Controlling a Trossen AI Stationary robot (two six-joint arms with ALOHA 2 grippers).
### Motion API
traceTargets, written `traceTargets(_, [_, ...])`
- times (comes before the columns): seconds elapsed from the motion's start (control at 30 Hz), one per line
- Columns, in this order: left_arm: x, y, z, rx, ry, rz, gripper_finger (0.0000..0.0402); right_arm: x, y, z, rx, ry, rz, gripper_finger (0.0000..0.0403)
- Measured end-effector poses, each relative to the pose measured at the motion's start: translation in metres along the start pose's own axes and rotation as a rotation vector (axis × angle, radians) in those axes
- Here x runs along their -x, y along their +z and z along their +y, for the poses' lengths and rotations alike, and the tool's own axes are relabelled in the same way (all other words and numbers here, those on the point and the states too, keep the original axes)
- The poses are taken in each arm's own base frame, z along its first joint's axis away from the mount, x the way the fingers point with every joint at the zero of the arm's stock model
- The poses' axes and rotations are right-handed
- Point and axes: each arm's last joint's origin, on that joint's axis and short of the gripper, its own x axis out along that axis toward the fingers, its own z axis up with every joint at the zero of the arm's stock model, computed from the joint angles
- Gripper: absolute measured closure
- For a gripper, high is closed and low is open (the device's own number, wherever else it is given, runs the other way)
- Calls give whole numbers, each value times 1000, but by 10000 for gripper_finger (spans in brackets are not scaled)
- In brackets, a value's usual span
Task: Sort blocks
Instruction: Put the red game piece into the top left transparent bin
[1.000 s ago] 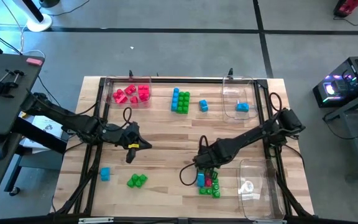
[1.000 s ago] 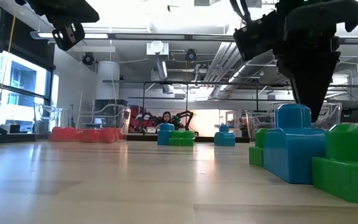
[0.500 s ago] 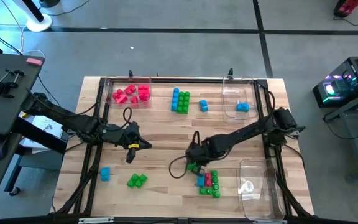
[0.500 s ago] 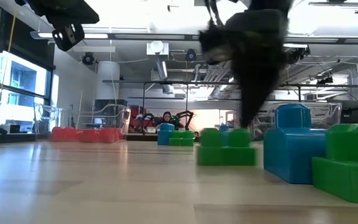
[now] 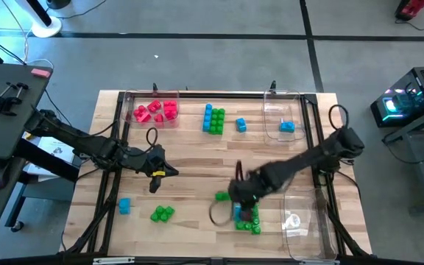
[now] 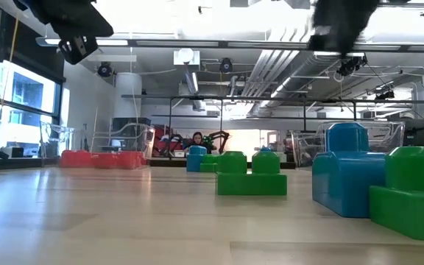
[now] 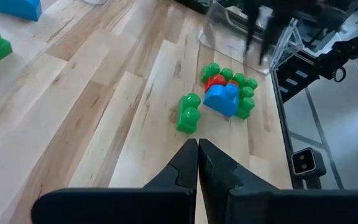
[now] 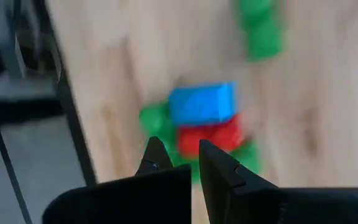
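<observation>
A green two-stud brick [image 5: 221, 196] [image 6: 250, 174] lies alone on the wood, just left of a cluster of blue, red and green blocks [image 5: 246, 217] [image 7: 229, 93]. My right gripper [image 5: 238, 197] [image 8: 179, 146] hangs blurred above that cluster, fingers close together with nothing between them. My left gripper [image 5: 157, 173] [image 7: 197, 144] hovers shut over the table's left middle, holding nothing. Red blocks [image 5: 155, 110] lie in a clear tray at the far left. A blue-and-green group [image 5: 213, 119] and a blue block [image 5: 241, 126] lie at the far middle.
A blue block [image 5: 124, 205] and a green clump [image 5: 162, 213] lie near the front left. A clear tray [image 5: 277, 109] at the far right holds one blue block [image 5: 286, 126]. Another clear tray [image 5: 297, 221] sits at the near right, beside the cluster.
My right gripper swept from the cluster toward the table's left, sliding the green two-stud brick out of the cluster along the wood. It then rose clear and left the brick standing alone. My left gripper kept still.
</observation>
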Motion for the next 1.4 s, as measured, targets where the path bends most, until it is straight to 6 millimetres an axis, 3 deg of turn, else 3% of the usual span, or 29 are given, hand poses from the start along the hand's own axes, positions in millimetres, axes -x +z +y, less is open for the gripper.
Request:
traceTargets(0.2, [0, 0, 0, 9, 16, -13, 401, -34, -22, 30, 120, -9, 77, 403])
traceTargets(0.43, [0, 1, 1, 10, 33, -25, 401, -61, -12, 16, 109, -107, 108, 403])
traceTargets(1.17, [0, 1, 1, 28, 33, -26, 401, -61, -9, 6, 198, -158, 129, 403])
traceTargets(1.4, [0, 1, 1, 31, 32, -27, 401, -76, -15, 0, 165, -102, 140, 403])
